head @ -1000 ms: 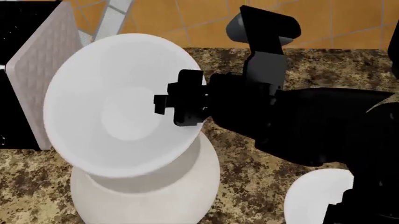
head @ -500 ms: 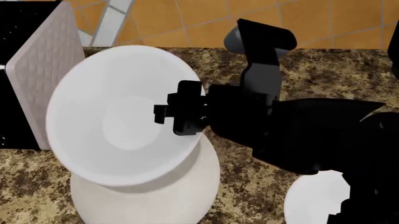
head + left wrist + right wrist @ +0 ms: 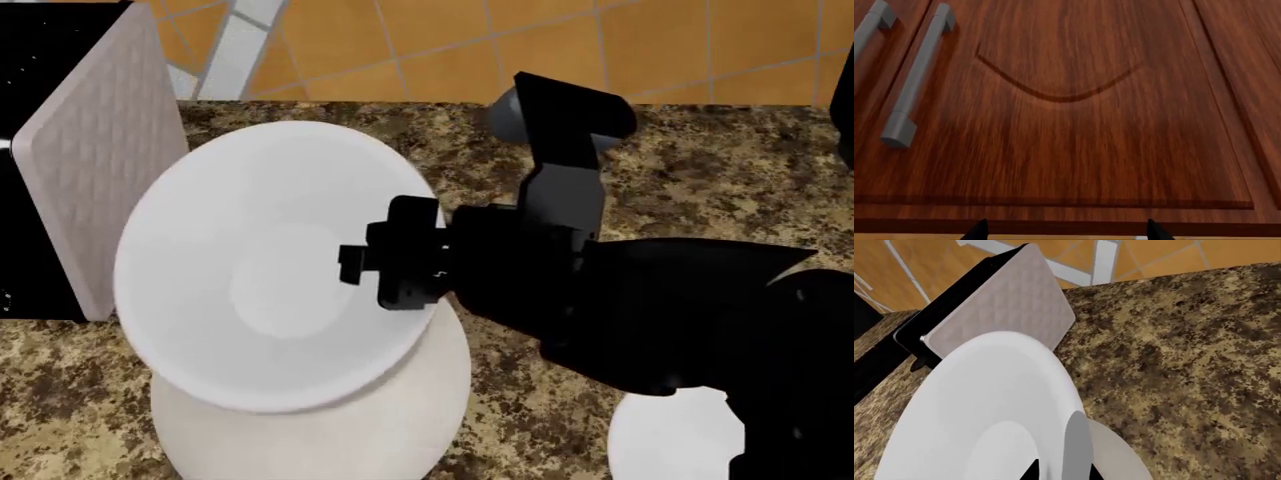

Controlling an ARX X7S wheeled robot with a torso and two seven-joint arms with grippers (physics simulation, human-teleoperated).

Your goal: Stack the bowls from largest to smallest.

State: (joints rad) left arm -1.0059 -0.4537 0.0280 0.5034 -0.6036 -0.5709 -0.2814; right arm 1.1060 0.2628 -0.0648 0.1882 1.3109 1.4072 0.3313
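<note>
Speckled brown granite surface [image 3: 694,160] carries everything, largest first. Big off-white globe bowl [image 3: 320,430] sits at the near edge, mostly hidden under the flared bowl. The larger white flared bowl [image 3: 274,300] hangs tilted right above the globe bowl, its mouth facing the camera, rim pinched by the right end effector [image 3: 400,265], which is clamped on the rim's right side. Compared with a second ago this bowl is lower and slightly more to the right, closer over the globe bowl's opening; the arm has come down with it. Tilt looks about the same. Judgement: the lowering step is under way, and the bowl needs levelling before release or it may slide off the inward rim. The smaller flared bowl [image 3: 674,435] rests on the surface to the right of the globe bowl, partly behind the arm, untouched. Quilted box [image 3: 100,150] stands left of the globe bowl. Left end effector: only its tips show at the frame edge, facing a wooden cabinet door [image 3: 1074,110], apparently spread with nothing between them.
</note>
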